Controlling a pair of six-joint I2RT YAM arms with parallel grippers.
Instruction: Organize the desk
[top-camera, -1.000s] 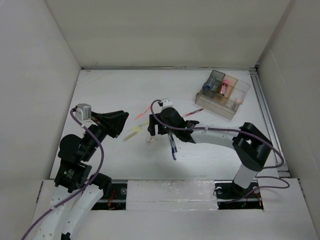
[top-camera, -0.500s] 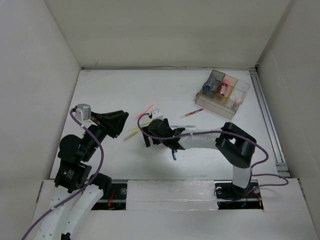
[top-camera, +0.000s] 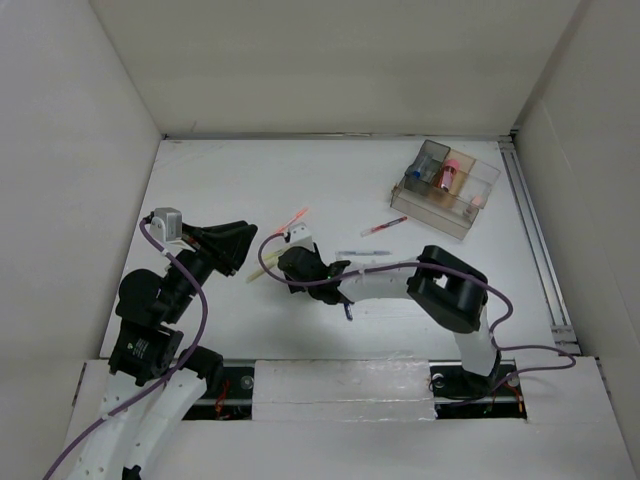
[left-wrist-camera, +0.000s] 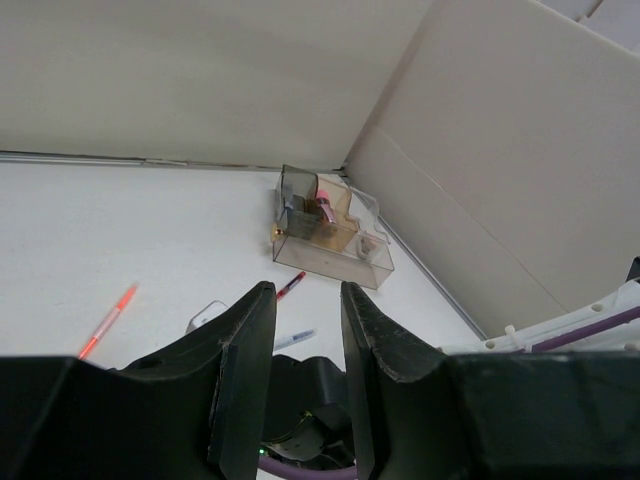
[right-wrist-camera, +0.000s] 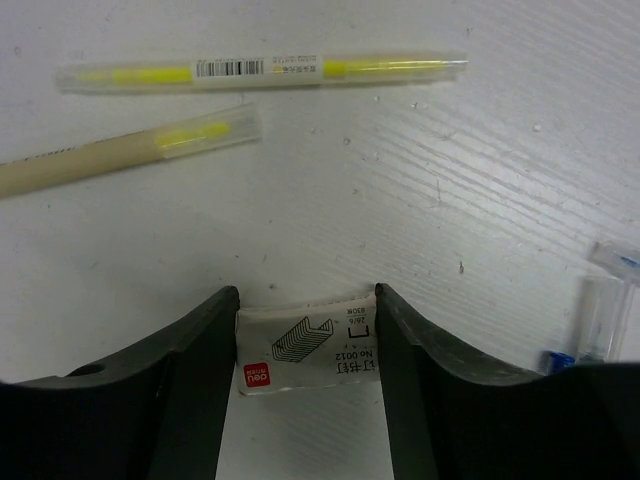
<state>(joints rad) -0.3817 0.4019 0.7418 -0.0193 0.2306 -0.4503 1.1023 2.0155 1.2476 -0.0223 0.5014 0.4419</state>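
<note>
A staple box (right-wrist-camera: 310, 352) lies near a yellow highlighter (right-wrist-camera: 260, 72).

White desk (top-camera: 220, 180); 2 yellow highlighters (right-wrist-camera: 262, 70); white staple box (right-wrist-camera: 308, 352).

The left arm (top-camera: 160, 300) is folded back, and the left tool (left-wrist-camera: 306, 292) is held up, fingers a little apart. The right arm (top-camera: 385, 283) reaches across to the left. The right tool (right-wrist-camera: 306, 300) is down low, fingers half apart.

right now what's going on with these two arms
The right gripper has its fingers either side of a small staple box lying on the desk, apparently gripping it. Two yellow highlighters lie just beyond. The left gripper hovers above the desk, jaws slightly apart, holding nothing. The clear organizer sits at the far right.
</note>
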